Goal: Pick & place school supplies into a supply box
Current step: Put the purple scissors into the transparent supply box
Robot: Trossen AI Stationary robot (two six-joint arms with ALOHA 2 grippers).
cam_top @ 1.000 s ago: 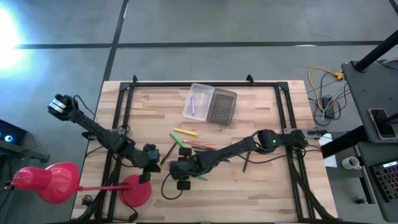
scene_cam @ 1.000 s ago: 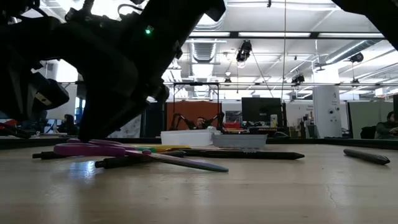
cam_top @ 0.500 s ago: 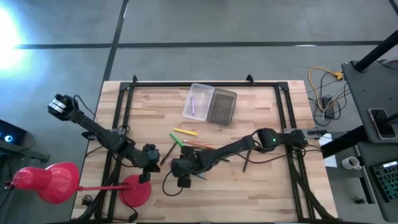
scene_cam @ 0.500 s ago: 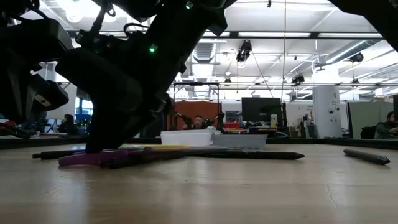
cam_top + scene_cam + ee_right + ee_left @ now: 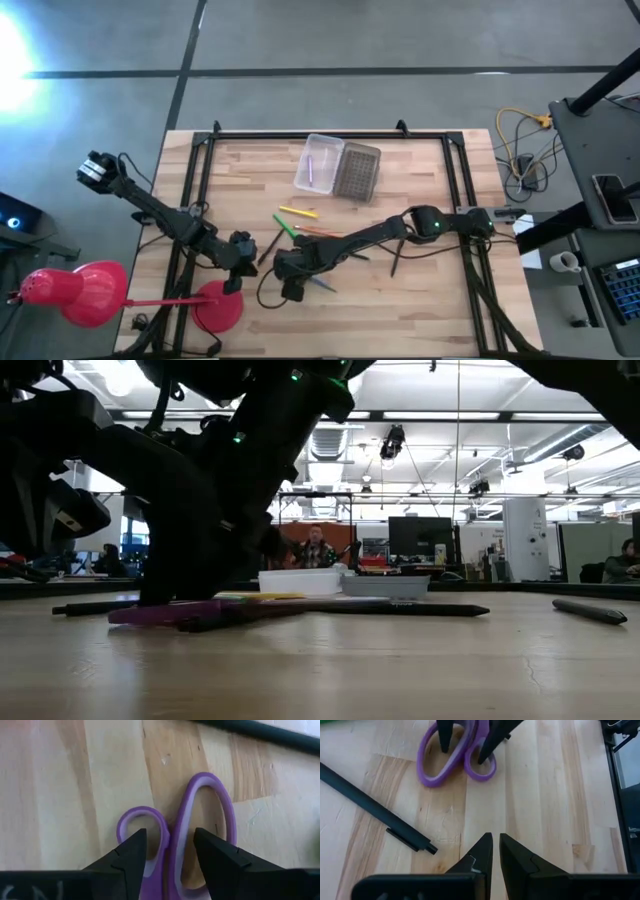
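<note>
The purple-handled scissors (image 5: 202,795) lie flat on the table near its front middle, also seen in the low view (image 5: 170,611). My right gripper (image 5: 170,847) stands over their handles, pointing down, part open; from above, my right gripper (image 5: 289,272) hides them. My left gripper (image 5: 495,842) is shut, just left of the scissors (image 5: 445,762), touching nothing. Yellow (image 5: 298,212), green (image 5: 283,224) and orange (image 5: 320,232) pens lie farther back. The clear supply box (image 5: 318,160) holds a purple pen; its grey lid (image 5: 358,172) lies beside it. My right gripper comes from above, pointing down, with one finger (image 5: 131,851) in the small handle loop (image 5: 159,832) and the other in the large loop (image 5: 187,827). The loops' two inner bars lie between the fingers. The scissors lie flat on the table.
A black pen (image 5: 375,810) lies on the wood close to my left gripper. Another black pen (image 5: 398,262) lies right of the right arm. A red lamp (image 5: 95,292) stands on the table's left near corner. Bare wood spreads toward the near edge.
My right gripper has come down and a little toward the table's left onto the scissors' handles. The scissors' blades, spread apart a second ago, have drawn together, and the scissors have swung round a little, still on the table.
</note>
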